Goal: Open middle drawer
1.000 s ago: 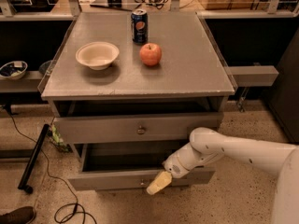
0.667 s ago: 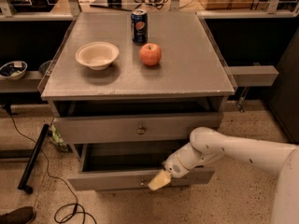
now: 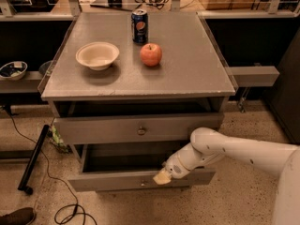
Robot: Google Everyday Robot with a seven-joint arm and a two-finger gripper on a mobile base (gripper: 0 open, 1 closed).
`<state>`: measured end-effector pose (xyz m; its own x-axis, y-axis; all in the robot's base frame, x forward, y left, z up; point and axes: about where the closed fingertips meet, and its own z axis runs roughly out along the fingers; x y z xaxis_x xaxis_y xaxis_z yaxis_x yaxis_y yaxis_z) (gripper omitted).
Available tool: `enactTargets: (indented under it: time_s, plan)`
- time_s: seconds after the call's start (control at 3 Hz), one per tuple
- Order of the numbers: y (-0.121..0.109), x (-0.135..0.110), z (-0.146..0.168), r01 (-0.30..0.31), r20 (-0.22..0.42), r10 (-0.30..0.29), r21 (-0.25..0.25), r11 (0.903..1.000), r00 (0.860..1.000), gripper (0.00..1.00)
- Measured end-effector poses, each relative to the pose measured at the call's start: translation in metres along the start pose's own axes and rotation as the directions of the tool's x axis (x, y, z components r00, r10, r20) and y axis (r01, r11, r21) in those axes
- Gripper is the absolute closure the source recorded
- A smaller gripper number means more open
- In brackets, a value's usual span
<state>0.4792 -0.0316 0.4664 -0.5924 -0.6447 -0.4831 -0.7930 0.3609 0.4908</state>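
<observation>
The grey cabinet has two drawer fronts in view. The upper front (image 3: 103, 129) is the wider one, with a round knob (image 3: 141, 131). Below it, the middle drawer (image 3: 108, 181) stands pulled out, its dark inside (image 3: 126, 156) showing and its small knob (image 3: 143, 183) at the centre. My gripper (image 3: 162, 176) comes in from the right on the white arm (image 3: 234, 150). Its yellowish tip rests at the top edge of the middle drawer's front, just right of the knob.
On the cabinet top (image 3: 187, 74) stand a white bowl (image 3: 97, 55), a red apple (image 3: 151, 54) and a blue soda can (image 3: 139, 19). A black pole (image 3: 33, 159) and cables (image 3: 61, 198) lie on the floor at left. A grey shelf (image 3: 253, 76) juts out at right.
The gripper tip has shifted slightly up and to the right along the middle drawer's front. The drawer stays pulled out about as far as before.
</observation>
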Motion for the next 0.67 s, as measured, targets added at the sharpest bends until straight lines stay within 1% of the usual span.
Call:
enactTargets:
  time_s: [0.33, 0.67]
  plan:
    - [0.0000, -0.0002, -0.0001, 0.000, 0.000, 0.000, 0.000, 1.0000, 1.000, 1.00]
    - [-0.0036, -0.0045, -0.0044, 0.000, 0.000, 0.000, 0.000, 1.0000, 1.000, 1.00]
